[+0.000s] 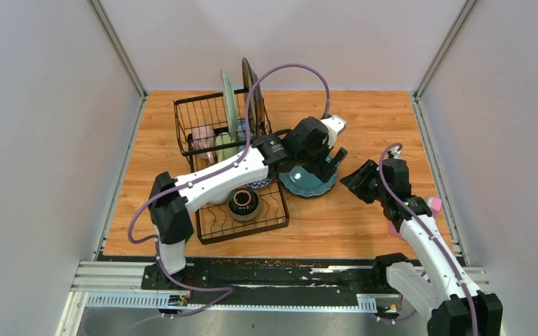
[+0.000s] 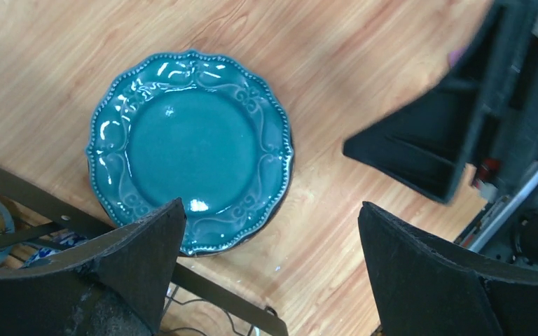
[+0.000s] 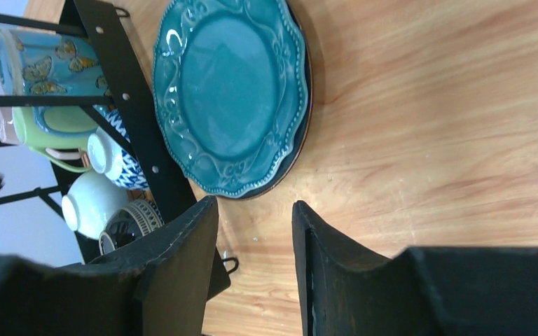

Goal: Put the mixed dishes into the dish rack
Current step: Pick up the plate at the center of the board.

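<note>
A teal scalloped plate (image 1: 307,183) (image 2: 189,150) (image 3: 231,91) lies flat on the wooden table, just right of the black wire dish rack (image 1: 210,115) (image 3: 133,105). My left gripper (image 1: 327,166) (image 2: 272,206) hovers over the plate's near edge, wide open and holding nothing. To the plate's right, my right gripper (image 1: 359,183) (image 3: 253,203) points at it with its jaws partly apart over bare wood, nothing between them. In the rack stand a pale green plate (image 1: 229,105) and a dark-rimmed plate (image 1: 251,87). A dark bowl (image 1: 244,203) (image 3: 129,220) sits in the lower tray.
The rack also holds a blue-yellow mug (image 3: 49,66), a green mug (image 3: 49,126), a blue patterned bowl (image 3: 115,164), a white bowl (image 3: 94,203) and a pink mug (image 1: 202,136). A pink object (image 1: 434,204) sits behind the right arm. Grey walls enclose the table.
</note>
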